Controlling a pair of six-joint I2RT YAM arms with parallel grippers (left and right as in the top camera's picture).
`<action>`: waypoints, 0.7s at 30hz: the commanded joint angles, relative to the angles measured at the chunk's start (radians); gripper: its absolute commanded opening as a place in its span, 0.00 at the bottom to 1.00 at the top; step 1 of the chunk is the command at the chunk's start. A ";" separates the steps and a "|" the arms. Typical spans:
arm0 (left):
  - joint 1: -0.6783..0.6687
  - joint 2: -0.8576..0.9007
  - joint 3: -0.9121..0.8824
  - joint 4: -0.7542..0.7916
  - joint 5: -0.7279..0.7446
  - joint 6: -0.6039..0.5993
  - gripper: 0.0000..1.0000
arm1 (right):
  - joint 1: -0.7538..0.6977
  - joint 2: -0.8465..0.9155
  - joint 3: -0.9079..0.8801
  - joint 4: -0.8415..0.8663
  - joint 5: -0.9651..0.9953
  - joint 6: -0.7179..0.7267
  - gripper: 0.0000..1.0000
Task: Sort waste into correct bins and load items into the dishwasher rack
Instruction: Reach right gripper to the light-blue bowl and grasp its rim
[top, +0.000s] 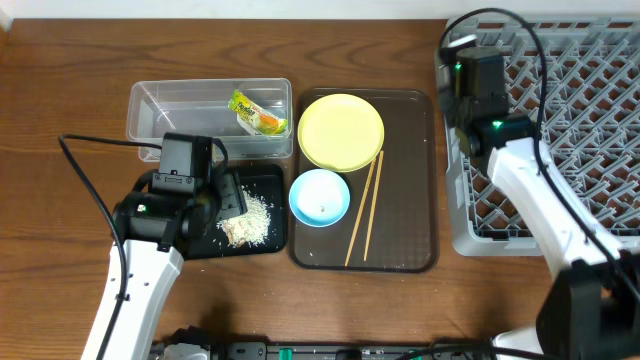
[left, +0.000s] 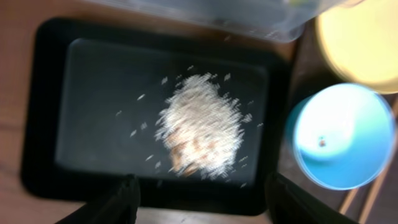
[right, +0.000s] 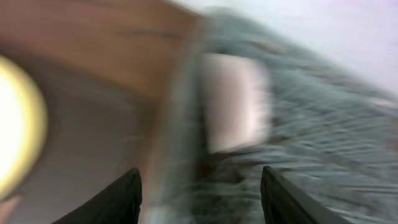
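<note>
Plastic wrapper (top: 257, 113) and food scraps (top: 245, 222) are binned; plate (top: 341, 131), blue bowl (top: 320, 197) and chopsticks (top: 368, 205) are left for the rack (top: 590, 100). Both the left gripper (left: 202, 190) and right gripper (right: 200, 180) are spread apart, empty.

A brown wood-grain table (top: 60, 70) fills the view under soft, even light.

One clear tub (top: 160, 105), one black tub (top: 270, 190), one brown serving tray (top: 410, 200), one grey dishwasher rack (top: 580, 100). One yellow plate (top: 341, 131), one light blue bowl (top: 320, 197), two wooden chopsticks (top: 364, 208). One wrapper (top: 256, 113), one rice pile (top: 248, 222). Two robot arms: left arm (top: 140, 270), right arm (top: 540, 200).
</note>
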 joint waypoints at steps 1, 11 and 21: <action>0.005 0.002 0.007 -0.030 -0.102 -0.004 0.67 | 0.056 -0.023 0.002 -0.073 -0.399 0.168 0.58; 0.005 0.002 0.007 -0.046 -0.130 -0.062 0.67 | 0.222 0.059 0.000 -0.287 -0.523 0.330 0.52; 0.005 0.002 0.007 -0.047 -0.130 -0.062 0.67 | 0.323 0.219 0.000 -0.300 -0.516 0.460 0.38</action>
